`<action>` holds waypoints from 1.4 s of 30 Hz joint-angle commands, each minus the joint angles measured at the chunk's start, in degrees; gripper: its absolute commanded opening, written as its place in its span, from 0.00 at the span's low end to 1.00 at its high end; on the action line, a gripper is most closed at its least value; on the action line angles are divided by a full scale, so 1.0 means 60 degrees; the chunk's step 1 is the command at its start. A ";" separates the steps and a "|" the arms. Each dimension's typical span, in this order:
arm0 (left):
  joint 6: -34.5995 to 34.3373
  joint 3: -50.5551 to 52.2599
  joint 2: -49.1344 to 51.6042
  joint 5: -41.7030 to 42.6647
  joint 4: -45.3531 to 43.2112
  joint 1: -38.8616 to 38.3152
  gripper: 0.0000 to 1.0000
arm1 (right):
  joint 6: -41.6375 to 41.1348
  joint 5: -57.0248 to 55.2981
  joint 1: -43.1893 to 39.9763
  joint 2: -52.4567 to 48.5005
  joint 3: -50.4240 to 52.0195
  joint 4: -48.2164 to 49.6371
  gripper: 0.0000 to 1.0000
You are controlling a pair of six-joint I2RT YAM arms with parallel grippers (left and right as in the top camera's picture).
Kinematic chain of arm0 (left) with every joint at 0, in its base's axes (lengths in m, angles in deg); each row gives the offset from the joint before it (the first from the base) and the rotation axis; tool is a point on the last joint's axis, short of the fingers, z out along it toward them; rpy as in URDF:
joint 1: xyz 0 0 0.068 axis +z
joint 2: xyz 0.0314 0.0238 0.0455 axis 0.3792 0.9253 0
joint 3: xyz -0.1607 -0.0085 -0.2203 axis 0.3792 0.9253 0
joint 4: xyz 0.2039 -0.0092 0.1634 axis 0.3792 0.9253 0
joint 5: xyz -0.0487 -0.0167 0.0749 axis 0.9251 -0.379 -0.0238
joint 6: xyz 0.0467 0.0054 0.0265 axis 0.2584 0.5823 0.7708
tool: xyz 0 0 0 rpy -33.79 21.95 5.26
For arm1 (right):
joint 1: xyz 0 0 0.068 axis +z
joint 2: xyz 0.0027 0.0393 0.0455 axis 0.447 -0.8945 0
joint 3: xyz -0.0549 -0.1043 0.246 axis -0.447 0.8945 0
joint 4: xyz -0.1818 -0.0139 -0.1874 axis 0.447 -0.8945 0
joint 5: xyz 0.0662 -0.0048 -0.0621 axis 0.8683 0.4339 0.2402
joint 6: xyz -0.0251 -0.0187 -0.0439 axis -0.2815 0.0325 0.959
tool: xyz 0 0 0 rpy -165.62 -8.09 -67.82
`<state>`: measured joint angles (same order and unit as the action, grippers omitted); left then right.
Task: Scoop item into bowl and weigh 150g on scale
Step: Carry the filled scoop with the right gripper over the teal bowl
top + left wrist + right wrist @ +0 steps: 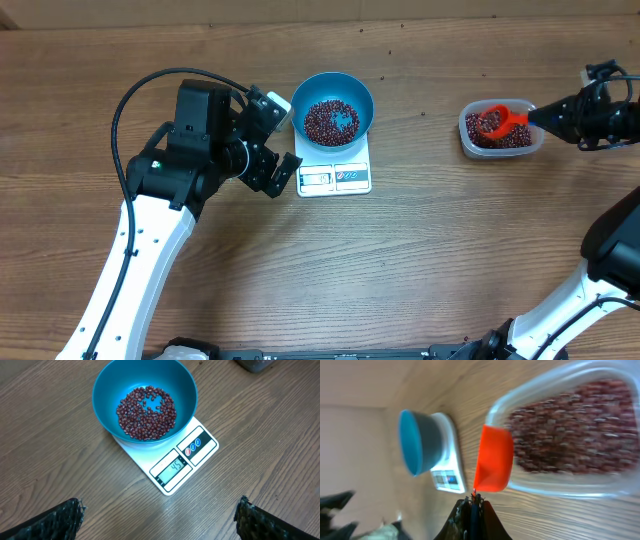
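Observation:
The blue bowl (365, 100) stands on the white scale (335, 177) and holds a layer of dark red beans (330, 120). In the left wrist view the bowl (110, 385), its beans (146, 414) and the scale (190, 455) lie ahead; the display reads 45. My left gripper (280, 143) hovers just left of the scale, open and empty, fingers (60, 520) wide apart. My right gripper (535, 115) is shut on the handle of a red scoop (492, 121), whose cup is held above the beans of the clear tub (465, 135). From the right wrist, the scoop (494, 457) tilts over the tub's rim (555, 487).
The wooden table stretches bare around the scale and tub. The tub of beans (575, 430) sits at the right, about a bowl's width from the scale (447, 460). The left arm's black cable loops over the table's left part.

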<state>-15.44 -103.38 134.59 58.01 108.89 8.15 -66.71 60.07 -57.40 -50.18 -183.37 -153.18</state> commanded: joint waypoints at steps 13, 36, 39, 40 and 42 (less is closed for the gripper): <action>-0.0062 0.0036 0.0051 0.0076 -0.0029 0.0040 1.00 | 0.1071 0.1989 0.1661 0.0896 -0.0193 -0.0284 0.04; -0.0062 0.0036 0.0051 0.0076 -0.0029 0.0040 0.99 | -0.3872 -0.5122 0.7643 0.1195 -0.1304 0.2830 0.04; -0.0062 0.0036 0.0051 0.0076 -0.0029 0.0040 1.00 | -0.3872 -0.6186 0.8233 0.1195 -0.1359 0.2896 0.04; -0.0058 0.0036 0.0051 0.0076 -0.0029 0.0040 1.00 | -0.3872 -0.6572 0.8408 0.1195 -0.1366 0.2922 0.04; -0.0062 0.0033 0.0051 0.0076 -0.0029 0.0040 0.99 | -0.3872 -0.7359 0.8768 0.1231 -0.1366 0.3002 0.04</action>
<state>-15.44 -103.38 134.59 58.01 108.89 8.13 -88.93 26.78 -7.09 -45.21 -189.66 -135.96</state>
